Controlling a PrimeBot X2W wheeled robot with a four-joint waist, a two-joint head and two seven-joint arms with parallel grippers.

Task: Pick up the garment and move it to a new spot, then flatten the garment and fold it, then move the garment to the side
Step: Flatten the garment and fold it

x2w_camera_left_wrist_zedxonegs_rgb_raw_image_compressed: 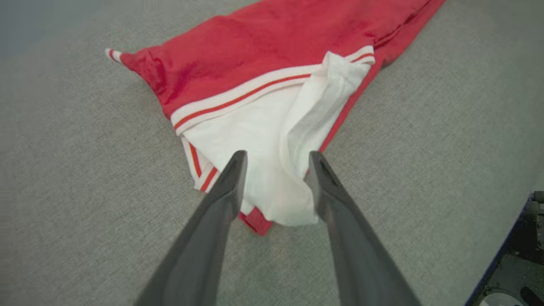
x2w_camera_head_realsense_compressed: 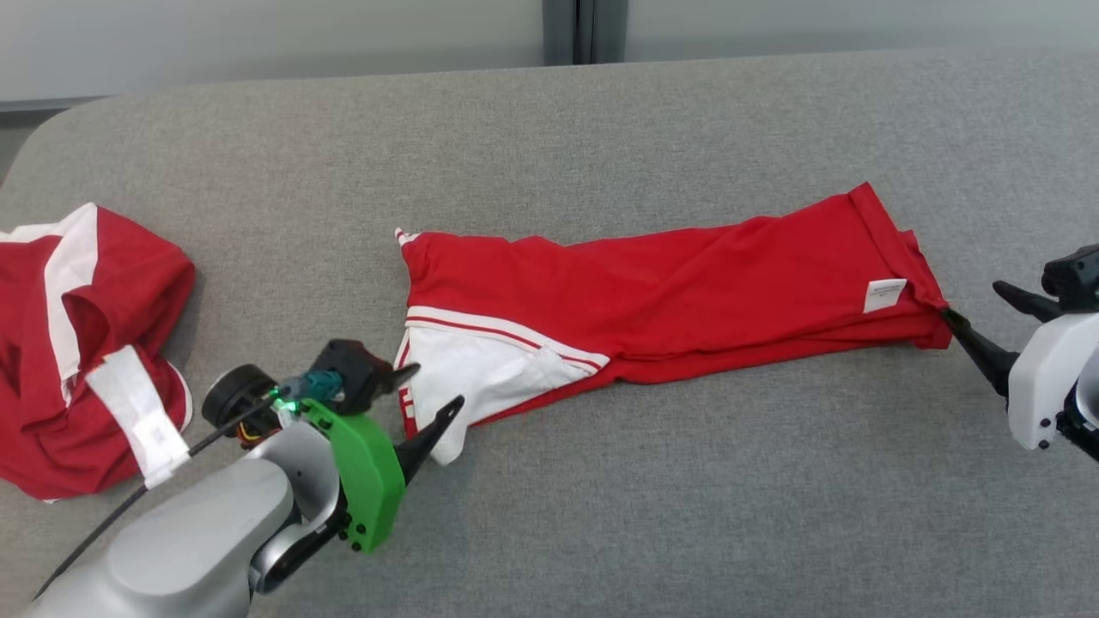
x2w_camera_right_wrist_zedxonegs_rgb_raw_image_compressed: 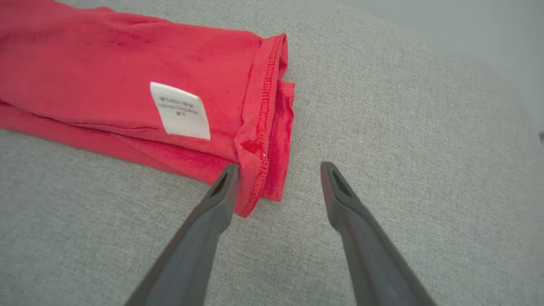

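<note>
The folded red garment (x2w_camera_head_realsense_compressed: 687, 275) lies across the grey counter (x2w_camera_head_realsense_compressed: 601, 515). The left gripper (x2w_camera_head_realsense_compressed: 436, 384) angles low over its white end, fingers spread. The right gripper (x2w_camera_head_realsense_compressed: 974, 300) reaches its hem, fingers spread. The right wrist view shows the hem's stitching (x2w_camera_right_wrist_zedxonegs_rgb_raw_image_compressed: 267, 106).

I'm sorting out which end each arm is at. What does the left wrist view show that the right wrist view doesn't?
Left wrist view: a white panel with red-striped trim, the open left gripper over it. Right wrist view: a white care label and the stitched hem, the open right gripper at the hem's corner. Both: the red garment lying on the grey surface.
</note>
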